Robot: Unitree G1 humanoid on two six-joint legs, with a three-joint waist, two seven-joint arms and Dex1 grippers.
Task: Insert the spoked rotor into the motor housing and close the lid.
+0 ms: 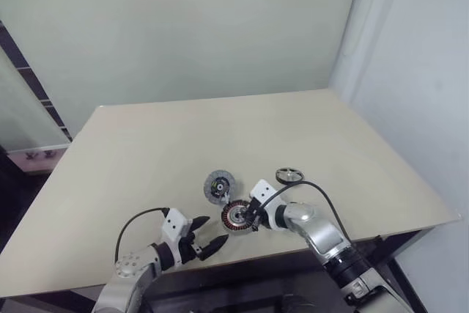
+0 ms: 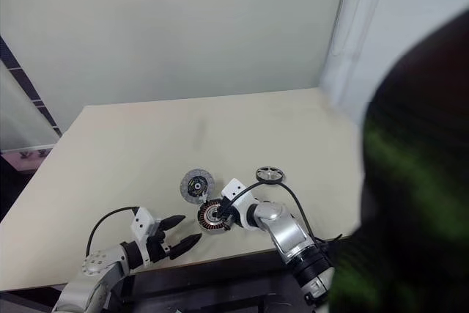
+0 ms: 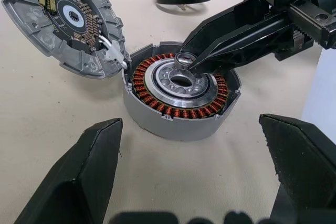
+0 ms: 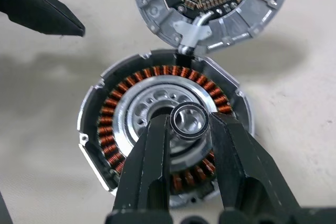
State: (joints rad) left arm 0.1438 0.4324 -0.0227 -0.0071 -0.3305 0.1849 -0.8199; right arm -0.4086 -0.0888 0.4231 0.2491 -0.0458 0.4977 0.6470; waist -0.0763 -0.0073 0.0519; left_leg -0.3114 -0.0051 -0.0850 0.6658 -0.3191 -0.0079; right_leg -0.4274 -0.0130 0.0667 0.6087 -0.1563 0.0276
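Nearest, the left pincer [image 1: 207, 242] waits spread wide. Right pincer [image 4: 190, 129] pinches a small ring [image 4: 189, 121] over the motor housing [image 1: 236, 215]; spoked rotor [image 1: 289, 175] lies at two o'clock, lid [image 1: 219, 184] at eleven. Dropped askew, that ring might jam the centre.

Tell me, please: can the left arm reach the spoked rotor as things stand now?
Probably not directly. The spoked rotor lies on the table beyond the motor housing, and the right pincer, shut on a small ring over the housing, stands between it and the open left pincer.
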